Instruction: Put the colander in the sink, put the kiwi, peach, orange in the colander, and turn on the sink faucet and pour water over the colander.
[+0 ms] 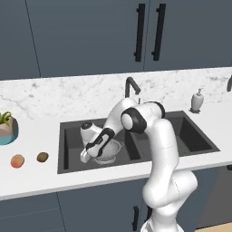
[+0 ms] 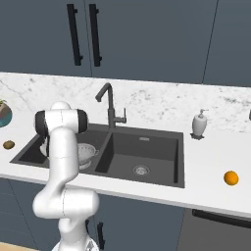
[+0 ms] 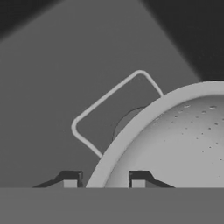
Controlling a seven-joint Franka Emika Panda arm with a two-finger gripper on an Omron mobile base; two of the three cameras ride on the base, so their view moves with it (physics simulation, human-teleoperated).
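Colander [image 1: 110, 152] in sink [image 1: 68, 136], end effector [image 3: 104, 180] fingers straddling rim

A rendered home kitchen: dark charcoal sink [image 2: 142, 152] with 2 basins set in a white counter [image 1: 31, 174], marble backsplash [image 1: 68, 97] behind, tall faucet [image 2: 109, 105], soap dispenser [image 2: 199, 124], slate-blue cabinets [image 2: 147, 34] with 2 black bar handles above (more cabinet doors below the counter).

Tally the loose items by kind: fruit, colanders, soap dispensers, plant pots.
Fruit: 3 (peach, kiwi, orange)
Colanders: 1 (colander, in the sink)
Soap dispensers: 1 (soap dispenser)
Plant pots: 1 (plant pot)
Total: 6
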